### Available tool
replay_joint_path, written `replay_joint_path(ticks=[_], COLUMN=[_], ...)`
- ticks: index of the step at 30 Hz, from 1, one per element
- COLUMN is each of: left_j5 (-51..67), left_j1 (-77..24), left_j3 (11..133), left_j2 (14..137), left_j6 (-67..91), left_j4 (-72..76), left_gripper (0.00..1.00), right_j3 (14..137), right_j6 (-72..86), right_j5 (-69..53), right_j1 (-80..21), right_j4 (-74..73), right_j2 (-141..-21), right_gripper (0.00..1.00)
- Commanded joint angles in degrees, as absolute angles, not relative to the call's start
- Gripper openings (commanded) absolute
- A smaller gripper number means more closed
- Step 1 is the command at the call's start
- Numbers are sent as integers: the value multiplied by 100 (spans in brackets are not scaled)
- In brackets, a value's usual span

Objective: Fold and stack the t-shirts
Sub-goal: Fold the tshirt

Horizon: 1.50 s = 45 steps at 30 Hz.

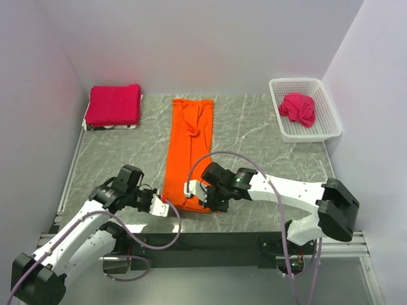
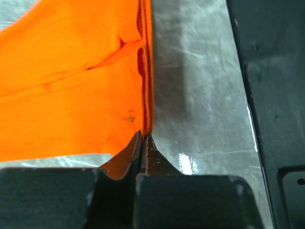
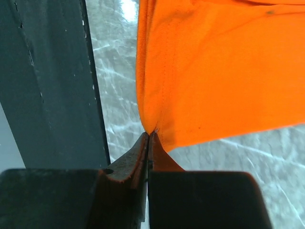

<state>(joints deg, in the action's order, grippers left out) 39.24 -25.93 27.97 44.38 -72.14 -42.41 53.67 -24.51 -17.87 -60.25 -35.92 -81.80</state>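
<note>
Left fingers [image 2: 156, 160] pinch near-left corner of orange t-shirt [image 1: 187, 149], right fingers [image 3: 134, 161] pinch near-right corner — shirt lies as long strip on counter [image 1: 254, 133]. Far left, folded crimson-pink t-shirt [image 1: 114, 105]; far right, crumpled crimson-pink t-shirt [image 1: 299, 108] in basket [image 1: 306, 131].

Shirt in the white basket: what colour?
Crimson-pink. The crumpled shirt shows best in the top external view.

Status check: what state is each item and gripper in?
orange t-shirt: folded into a long strip, flat
crimson t-shirt, far left: folded
basket: upright
crimson t-shirt in basket: crumpled
left gripper: shut on orange t-shirt's near corner
right gripper: shut on its other near corner
</note>
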Motion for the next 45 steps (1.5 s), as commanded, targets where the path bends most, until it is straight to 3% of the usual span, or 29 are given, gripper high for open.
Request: replay_joint_path(ticks=[1, 13, 20, 34, 45], left_j5=[4018, 3542, 4086, 4605, 4386], left_j1=[-2602, -2329, -1478, -888, -879], left_j3=[3199, 3243, 3638, 5693, 6548], left_j2=[4307, 5088, 6430, 9595, 10845], left_j6=[-6514, -6468, -6986, -7312, -7164], left_j4=[-4308, -1997, -889, -115, 263], left_gripper=[1, 1, 1, 1, 2], right_j3=[5589, 6643, 7496, 10202, 10749], right_j6=[-2505, -3532, -4182, -4781, -4817], right_j5=[-1565, -1055, -967, -1318, -1108], right_j1=[-5968, -4931, -4342, -3288, -3076], right_j4=[-4016, -3797, -3814, -4227, -3869], right_j2=[-7840, -8569, -9420, -11916, -12595], right_gripper=[0, 0, 0, 0, 0])
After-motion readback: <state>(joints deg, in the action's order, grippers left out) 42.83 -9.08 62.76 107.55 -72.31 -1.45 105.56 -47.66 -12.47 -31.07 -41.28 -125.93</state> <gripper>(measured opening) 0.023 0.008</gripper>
